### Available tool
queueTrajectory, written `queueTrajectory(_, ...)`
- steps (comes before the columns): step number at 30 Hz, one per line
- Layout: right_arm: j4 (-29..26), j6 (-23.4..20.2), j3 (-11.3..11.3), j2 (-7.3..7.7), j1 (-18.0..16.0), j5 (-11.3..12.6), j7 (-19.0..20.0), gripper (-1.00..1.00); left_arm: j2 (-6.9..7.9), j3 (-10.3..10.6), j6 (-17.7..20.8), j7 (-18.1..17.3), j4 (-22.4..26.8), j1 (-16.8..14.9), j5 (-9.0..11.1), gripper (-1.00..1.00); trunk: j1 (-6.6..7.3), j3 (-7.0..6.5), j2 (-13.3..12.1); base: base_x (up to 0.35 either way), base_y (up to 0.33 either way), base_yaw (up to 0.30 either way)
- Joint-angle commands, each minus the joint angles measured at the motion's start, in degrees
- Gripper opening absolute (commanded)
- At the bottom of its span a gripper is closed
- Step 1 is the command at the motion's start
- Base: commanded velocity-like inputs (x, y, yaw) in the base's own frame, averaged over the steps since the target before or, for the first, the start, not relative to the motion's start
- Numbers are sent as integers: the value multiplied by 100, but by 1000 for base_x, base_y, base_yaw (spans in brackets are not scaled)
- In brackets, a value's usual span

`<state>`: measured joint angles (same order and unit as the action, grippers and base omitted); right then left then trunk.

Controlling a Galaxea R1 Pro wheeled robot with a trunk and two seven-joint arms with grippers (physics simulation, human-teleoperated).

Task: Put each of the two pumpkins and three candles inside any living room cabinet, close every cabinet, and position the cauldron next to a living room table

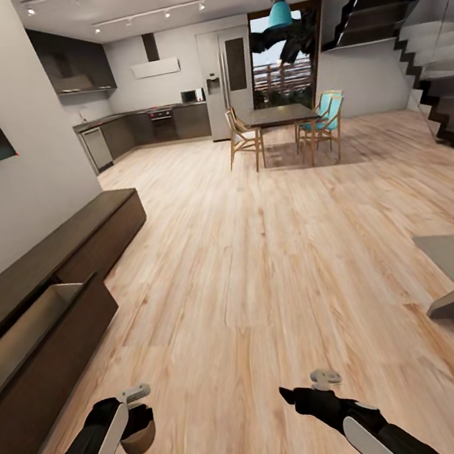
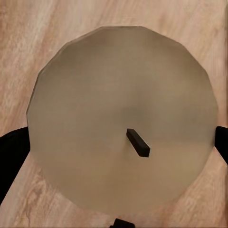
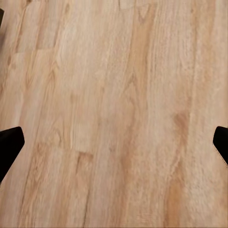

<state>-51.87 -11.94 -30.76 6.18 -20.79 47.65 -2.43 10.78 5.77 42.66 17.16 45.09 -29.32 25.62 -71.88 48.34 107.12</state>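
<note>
Candle (image 2: 121, 118) sits clamped between the left gripper (image 1: 138, 425) fingers – right gripper (image 1: 290, 397) spread wide, holding nothing

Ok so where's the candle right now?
The candle is clamped in the left gripper, low at the left of the head view, above the wood floor just beside the cabinet with its open drawer.

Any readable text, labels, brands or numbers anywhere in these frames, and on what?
None legible. The candle held in the left gripper has a plain top, the cabinet fronts are plain, and the kitchen appliances are too small and blurred to read.
</note>
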Motion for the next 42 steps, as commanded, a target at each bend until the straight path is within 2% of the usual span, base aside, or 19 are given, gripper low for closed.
queueTrajectory(1, -11, -10, -18, 6, -4, 40, -24, 100, 9, 29, 15, 60, 8, -4, 48, -100, -2, 5, 2, 285, -45, 0)
queueTrajectory(26, -12, -10, -18, 6, -4, 49, -38, 100, 9, 29, 15, 64, 8, -4, 48, -100, -2, 5, 2, 289, -103, 6)
queueTrajectory(42, 0, -10, -20, 6, -5, 43, -40, 100, 3, 29, 15, 66, 8, -4, 48, -100, -2, 5, 2, 294, -73, 265)
